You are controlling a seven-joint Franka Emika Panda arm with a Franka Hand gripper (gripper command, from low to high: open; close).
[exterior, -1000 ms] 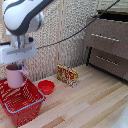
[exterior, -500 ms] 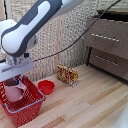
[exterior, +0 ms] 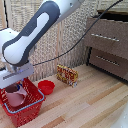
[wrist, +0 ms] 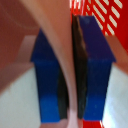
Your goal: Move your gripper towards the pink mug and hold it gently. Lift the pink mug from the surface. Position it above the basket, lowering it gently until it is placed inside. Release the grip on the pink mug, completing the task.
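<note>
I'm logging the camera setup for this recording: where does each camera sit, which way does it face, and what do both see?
Exterior view: off the arm, looking slightly down across the wooden floor at the arm, basket, red bowl and dresser.
Wrist view: on the wrist, looking along the gripper; its blue jaws pinch the pink mug wall.
Shared: gripper, mug, red basket mesh.

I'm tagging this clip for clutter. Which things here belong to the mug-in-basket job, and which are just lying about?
Part of the job:
- gripper, shut on the mug's wall
- pink mug, down inside the basket
- basket

Lying about:
- red bowl beside the basket
- small patterned box
- wooden dresser at the exterior view's right
</note>
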